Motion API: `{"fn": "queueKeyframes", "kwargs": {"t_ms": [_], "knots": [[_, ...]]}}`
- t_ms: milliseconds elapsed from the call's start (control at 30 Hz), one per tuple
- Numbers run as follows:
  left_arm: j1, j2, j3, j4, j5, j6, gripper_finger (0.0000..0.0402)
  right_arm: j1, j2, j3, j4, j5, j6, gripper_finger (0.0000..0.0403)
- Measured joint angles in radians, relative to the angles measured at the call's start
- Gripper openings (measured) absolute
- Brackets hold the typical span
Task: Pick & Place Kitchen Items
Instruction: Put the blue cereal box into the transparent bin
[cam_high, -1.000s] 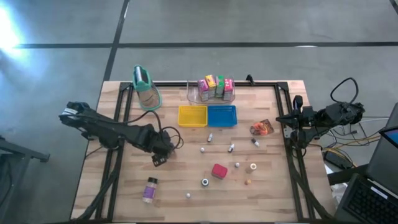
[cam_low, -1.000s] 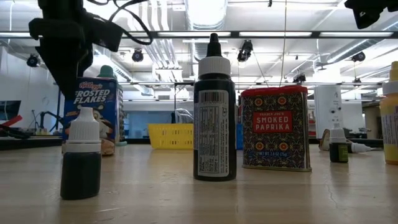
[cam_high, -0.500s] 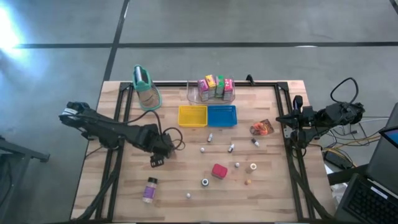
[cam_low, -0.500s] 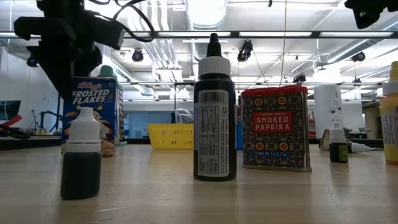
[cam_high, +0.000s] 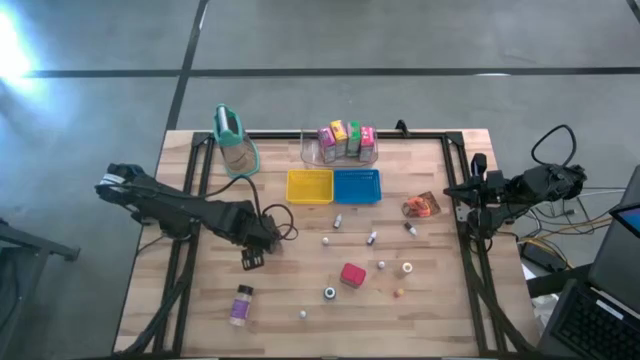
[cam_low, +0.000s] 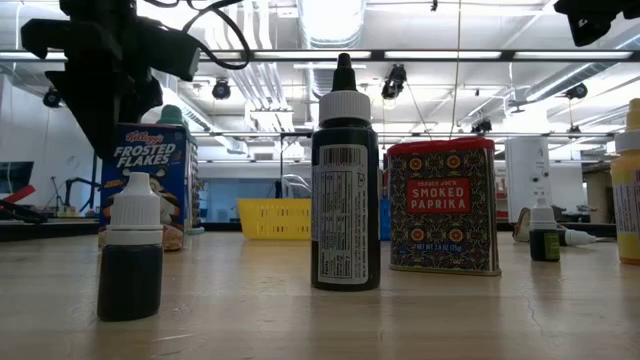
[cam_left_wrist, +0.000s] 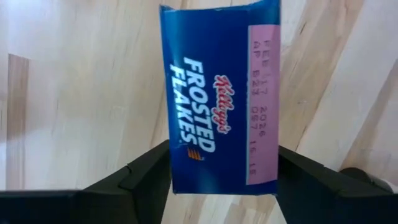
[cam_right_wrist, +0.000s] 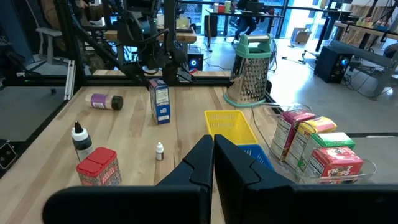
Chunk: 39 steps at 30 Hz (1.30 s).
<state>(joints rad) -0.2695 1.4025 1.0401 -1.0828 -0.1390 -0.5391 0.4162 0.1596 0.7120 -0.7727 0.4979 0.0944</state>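
Our left gripper (cam_left_wrist: 224, 174) hangs over the left-middle of the table (cam_high: 200, 310), pointing down, its two fingers (cam_left_wrist: 149, 171) straddling the blue Frosted Flakes box (cam_left_wrist: 221, 99). In the left wrist view each finger sits right at a narrow side of the box, so the jaws bracket it closely; we cannot tell whether they are already pressing or a sliver short, so we call the grip unsettled. The right wrist view shows the box (cam_right_wrist: 160, 102) standing upright on the wood, not lifted.

What matters for the next move, as we judge it, is alignment: the box's long axis runs straight out from the gripper, between the fingers, so closing across its narrow width should seat it without twisting. The left arm is by far the nearer one.

The drop-off side lies to the right and far: the yellow tray (cam_high: 309, 186), the blue tray (cam_high: 357, 186), and behind them the clear bin (cam_high: 310, 155) holding other cartons (cam_high: 346, 140).

Our right gripper (cam_right_wrist: 212, 155) waits at the table's right edge, fingers clenched together on nothing.
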Motion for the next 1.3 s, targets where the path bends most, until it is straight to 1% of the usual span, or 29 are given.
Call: {"fn": "queueKeyframes", "kwargs": {"t_ms": [200,500,633,767,900,1033,1133,1200,1300], "knots": [[0.0,0.0,0.0,0.021,0.0,0.019,0.0232,0.0,0.0,0.0,0.0,0.0,0.0,0.0008],[0.0,0.0,0.0,0.021,0.008,0.018,0.0194,0.0,0.0,0.0,0.0,0.0,0.0,0.0008],[0.0,0.0,0.008,0.019,0.013,-0.013,0.018,0.0,0.0,0.0,0.0,0.0,0.0,0.0008],[0.0,-0.001,0.057,0.016,0.013,-0.064,0.017,0.0,0.0,0.0,0.0,0.0,0.0,0.0008],[0.005,-0.005,0.164,-0.001,0.004,-0.103,0.0166,0.0,0.0,0.0,0.0,0.0,0.0,0.0008],[0.03,-0.006,0.295,0.011,-0.083,-0.138,0.0166,0.0,0.0,0.0,0.0,0.0,0.0,0.0008],[0.07,-0.004,0.372,0.02,-0.191,-0.197,0.0166,0.0,0.0,0.0,0.0,0.0,0.0,0.0008],[0.118,-0.004,0.405,0.025,-0.242,-0.237,0.0166,0.0,0.0,0.0,0.0,0.0,0.0,0.0008],[0.231,-0.003,0.442,0.045,-0.254,-0.258,0.0165,0.0,0.0,0.0,0.0,0.0,0.0,0.0008]]}}
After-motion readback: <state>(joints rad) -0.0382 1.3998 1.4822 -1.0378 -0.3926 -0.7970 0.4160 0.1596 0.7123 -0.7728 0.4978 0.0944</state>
